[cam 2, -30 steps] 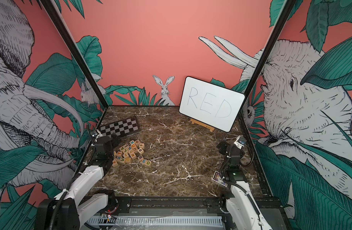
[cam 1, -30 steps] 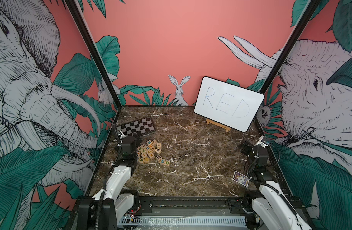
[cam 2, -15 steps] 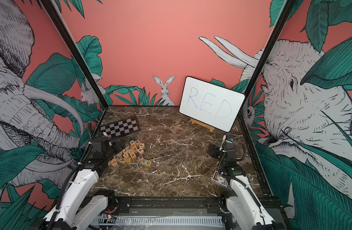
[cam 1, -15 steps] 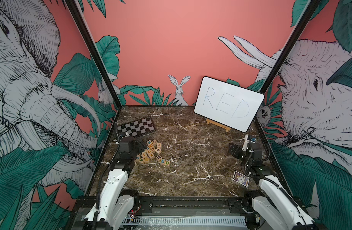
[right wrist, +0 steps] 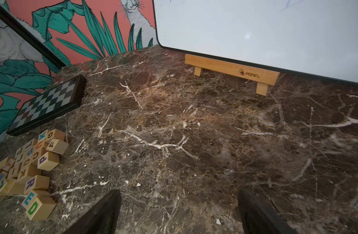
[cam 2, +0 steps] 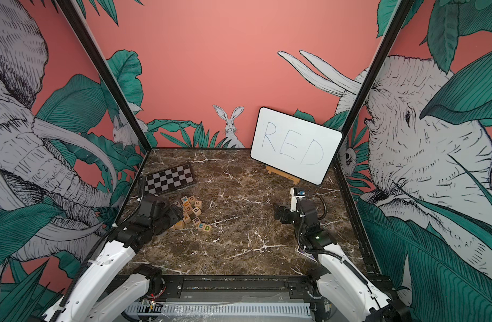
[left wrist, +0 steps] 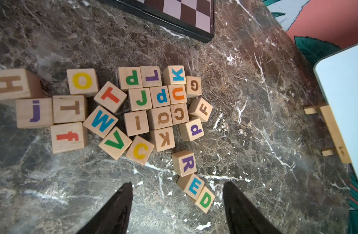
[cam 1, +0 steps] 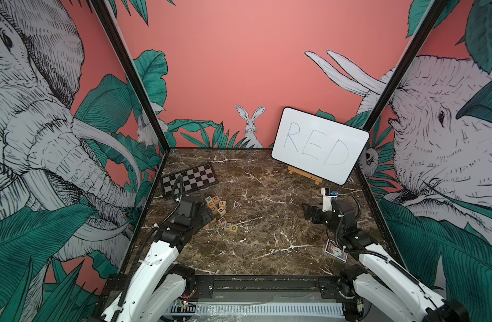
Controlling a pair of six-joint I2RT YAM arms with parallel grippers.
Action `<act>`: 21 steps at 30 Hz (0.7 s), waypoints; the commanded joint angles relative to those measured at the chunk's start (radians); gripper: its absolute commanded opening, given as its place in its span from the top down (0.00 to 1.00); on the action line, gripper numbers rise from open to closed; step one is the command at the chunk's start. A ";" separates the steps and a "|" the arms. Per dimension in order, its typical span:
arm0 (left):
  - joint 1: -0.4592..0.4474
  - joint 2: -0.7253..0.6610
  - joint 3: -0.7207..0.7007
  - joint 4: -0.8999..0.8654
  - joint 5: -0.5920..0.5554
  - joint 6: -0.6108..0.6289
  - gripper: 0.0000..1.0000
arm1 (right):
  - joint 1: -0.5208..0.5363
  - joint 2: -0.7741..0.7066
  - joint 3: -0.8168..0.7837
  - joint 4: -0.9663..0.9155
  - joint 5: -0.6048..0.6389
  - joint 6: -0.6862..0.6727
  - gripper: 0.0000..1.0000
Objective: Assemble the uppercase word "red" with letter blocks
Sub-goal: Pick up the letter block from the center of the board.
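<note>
The left gripper (left wrist: 178, 183) has shifted along the pile's edge, jaws apart and empty. The right gripper (right wrist: 179, 191), also apart and empty, has swung inward. The word looks assembled. The R block (left wrist: 184, 163), E block (left wrist: 191, 186) and D block (left wrist: 205, 199) lie touching below the left fingertips. Their row slants from the pile toward the right arm, with R slightly skewed.

R block (left wrist: 186, 163), E block (left wrist: 192, 186), D block (left wrist: 205, 199) sit in a diagonal row just off the front-right corner of the block pile (left wrist: 141, 107), table (cam 1: 267, 245) left side; chessboard (cam 1: 189, 179) behind pile, back-left; whiteboard (cam 1: 320, 145) on easel (cam 1: 304, 174) back-right; playing card (cam 1: 335, 251) front-right, well apart from blocks
</note>
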 commanded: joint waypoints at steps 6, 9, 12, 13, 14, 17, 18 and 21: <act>-0.006 -0.069 -0.023 -0.034 -0.032 -0.048 0.27 | 0.039 -0.061 0.001 0.083 -0.017 -0.047 0.10; -0.006 -0.072 -0.024 -0.033 -0.027 -0.050 0.27 | 0.040 -0.064 0.003 0.087 -0.028 -0.045 0.10; -0.006 -0.059 -0.029 -0.012 0.008 -0.005 0.27 | 0.041 -0.063 -0.001 0.092 -0.025 -0.043 0.09; -0.006 -0.053 -0.024 -0.011 0.024 0.013 0.27 | 0.040 -0.062 -0.004 0.096 -0.024 -0.041 0.09; -0.006 -0.043 -0.018 -0.015 0.038 0.030 0.26 | 0.040 -0.059 -0.005 0.100 -0.024 -0.039 0.09; -0.006 -0.026 -0.017 -0.006 0.062 0.062 0.26 | 0.040 -0.054 0.002 0.097 -0.041 -0.034 0.09; -0.006 -0.019 -0.021 0.012 0.082 0.092 0.26 | 0.040 -0.054 0.005 0.092 -0.042 -0.034 0.09; -0.006 0.004 -0.021 0.051 0.166 0.155 0.26 | 0.040 -0.061 -0.004 0.097 -0.020 -0.032 0.09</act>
